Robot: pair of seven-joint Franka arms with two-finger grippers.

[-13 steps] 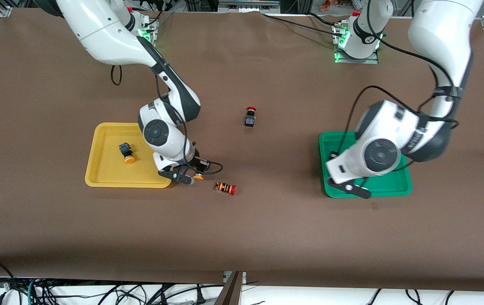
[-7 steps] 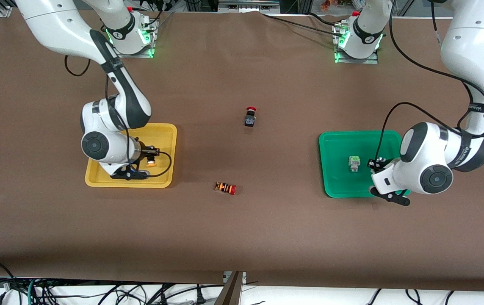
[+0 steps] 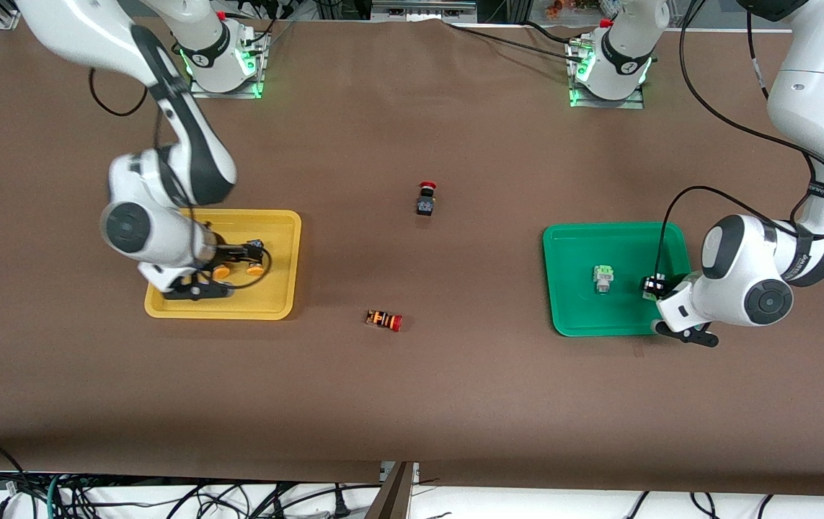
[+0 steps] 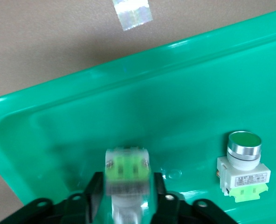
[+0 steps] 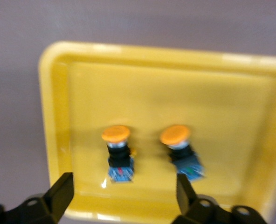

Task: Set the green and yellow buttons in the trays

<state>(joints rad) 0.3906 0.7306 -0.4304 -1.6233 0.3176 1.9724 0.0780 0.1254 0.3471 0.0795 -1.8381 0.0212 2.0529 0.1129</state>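
The yellow tray (image 3: 166, 306) holds two yellow buttons (image 3: 220, 272) (image 3: 257, 268), side by side, caps toward the front camera. My right gripper (image 3: 228, 254) hangs open and empty over this tray. In the right wrist view the open gripper (image 5: 124, 187) is above both buttons (image 5: 117, 151) (image 5: 181, 151). The green tray (image 3: 570, 317) holds one green button (image 3: 603, 279). My left gripper (image 3: 653, 286) is letting go of the other green button (image 4: 127, 170), low over the tray's end toward the left arm. The lying button also shows in the left wrist view (image 4: 243, 165).
A black switch with a red cap (image 3: 425, 199) stands on the brown table between the trays. An orange-striped switch with a red cap (image 3: 384, 319) lies nearer the front camera. A small patch of tape (image 4: 133, 13) is on the table beside the green tray.
My right gripper carried a yellow button from the table into the yellow tray, let it go and opened. My left gripper moved across the green tray toward the left arm's end, uncovering the lying green button.
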